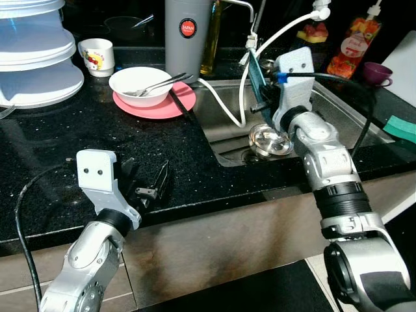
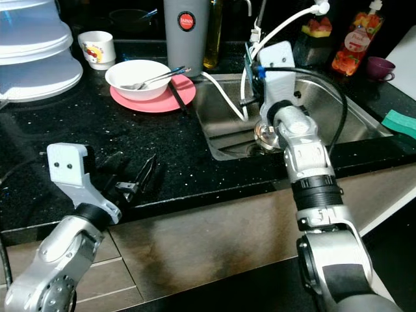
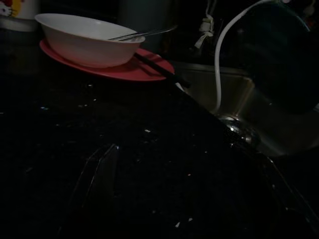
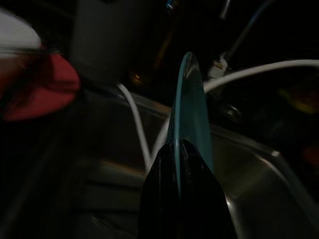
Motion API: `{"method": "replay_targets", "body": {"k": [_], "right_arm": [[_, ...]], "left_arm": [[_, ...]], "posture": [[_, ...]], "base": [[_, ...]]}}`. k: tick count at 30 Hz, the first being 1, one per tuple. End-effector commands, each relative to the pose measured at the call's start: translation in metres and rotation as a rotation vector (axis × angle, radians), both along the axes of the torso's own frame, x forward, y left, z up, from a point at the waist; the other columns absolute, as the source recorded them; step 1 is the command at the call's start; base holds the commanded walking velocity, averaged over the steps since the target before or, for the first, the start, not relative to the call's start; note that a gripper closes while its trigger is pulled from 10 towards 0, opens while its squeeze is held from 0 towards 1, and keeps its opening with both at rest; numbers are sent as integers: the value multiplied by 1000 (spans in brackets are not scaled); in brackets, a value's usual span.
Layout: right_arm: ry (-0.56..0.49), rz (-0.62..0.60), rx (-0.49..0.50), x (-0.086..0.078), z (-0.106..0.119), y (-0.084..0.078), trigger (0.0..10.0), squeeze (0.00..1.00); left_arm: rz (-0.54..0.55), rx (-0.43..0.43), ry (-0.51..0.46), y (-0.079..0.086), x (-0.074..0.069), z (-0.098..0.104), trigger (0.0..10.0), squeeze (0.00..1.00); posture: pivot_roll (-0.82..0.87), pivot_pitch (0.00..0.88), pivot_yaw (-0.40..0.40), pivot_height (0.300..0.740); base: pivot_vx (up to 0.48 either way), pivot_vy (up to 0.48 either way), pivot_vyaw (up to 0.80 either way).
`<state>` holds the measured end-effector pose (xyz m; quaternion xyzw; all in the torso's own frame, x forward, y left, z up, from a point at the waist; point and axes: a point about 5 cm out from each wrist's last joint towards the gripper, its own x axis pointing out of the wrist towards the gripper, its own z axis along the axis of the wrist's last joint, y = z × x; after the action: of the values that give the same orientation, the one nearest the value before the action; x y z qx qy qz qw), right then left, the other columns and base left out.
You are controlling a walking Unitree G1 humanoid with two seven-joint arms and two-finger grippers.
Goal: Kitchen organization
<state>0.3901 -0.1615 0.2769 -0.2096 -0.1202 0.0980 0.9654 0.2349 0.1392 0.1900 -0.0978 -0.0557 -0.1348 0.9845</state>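
— While the right gripper (image 1: 259,88) hung over the sink (image 1: 338,107), what was clamped between its fingers?
— A teal plate (image 4: 188,114), held edge-up above the basin.
— And the left gripper (image 1: 144,182)?
— Fingers spread, empty, held just above the black surface (image 1: 97,130). Beyond them the bowl (image 1: 140,85) and pink plate (image 1: 175,104) waited; most tidying seemed left.

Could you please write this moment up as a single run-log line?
right gripper: shut on teal plate, held edge-up over sink | left gripper: open, low over black counter | white bowl: on pink plate
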Motion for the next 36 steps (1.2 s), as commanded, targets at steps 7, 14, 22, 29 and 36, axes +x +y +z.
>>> {"method": "replay_targets", "body": {"k": [7,14,22,29,36], "right_arm": [[60,-70,-41,2,-16,-10,10000,1000],[-8,158,370,-5,8,7,10000,0],[33,498,602,-28,-5,45,10000,0],[86,744,811,-56,-33,73,10000,0],[6,727,1103,-65,-31,63,10000,0]], "left_arm": [[-16,-2,-4,-3,1,1,10000,0],[-17,-3,-21,-3,2,4,10000,0],[26,94,-77,4,9,14,10000,0],[73,76,-84,12,18,16,10000,0],[103,-30,-124,19,34,32,10000,0]], "posture": [[143,0,-68,740],[139,0,-61,740],[143,0,-54,740],[142,0,-49,740],[135,0,-32,740]], "base": [[0,0,0],[0,0,0],[0,0,0],[0,0,0],[0,0,0]]}}
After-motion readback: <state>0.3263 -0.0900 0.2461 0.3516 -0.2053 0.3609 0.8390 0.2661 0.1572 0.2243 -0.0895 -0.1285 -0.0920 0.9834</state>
